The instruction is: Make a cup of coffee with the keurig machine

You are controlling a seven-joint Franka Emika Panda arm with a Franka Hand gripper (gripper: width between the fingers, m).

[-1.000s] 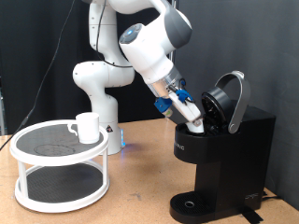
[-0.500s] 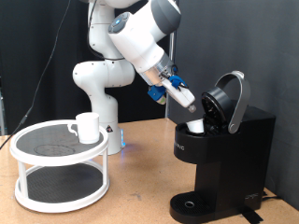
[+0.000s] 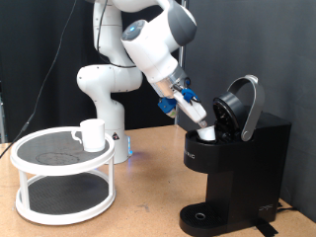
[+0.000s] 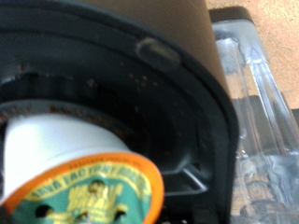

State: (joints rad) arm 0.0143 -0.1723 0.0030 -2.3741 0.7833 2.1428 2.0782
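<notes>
The black keurig machine (image 3: pixel 237 158) stands at the exterior view's right with its rounded lid (image 3: pixel 242 107) hinged open. A small white pod (image 3: pixel 207 132) sits tilted in the open chamber. In the wrist view the pod (image 4: pixel 84 177) fills the near field, with an orange-rimmed green label, inside the black chamber (image 4: pixel 140 103). My gripper (image 3: pixel 201 122) reaches down at an angle, its tips just above the pod and close to it. No fingers show in the wrist view. The white cup (image 3: pixel 94 134) stands on the round rack at the left, far from the gripper.
The white two-tier round rack (image 3: pixel 61 173) stands on the wooden table at the exterior view's left. The robot base (image 3: pixel 104 89) is behind it. The machine's clear water tank (image 4: pixel 252 112) shows beside the chamber. A black curtain hangs behind.
The gripper pulled up and left away from the pod, then came back down towards it. The pod stayed in the open chamber. The cup and the machine did not move.
</notes>
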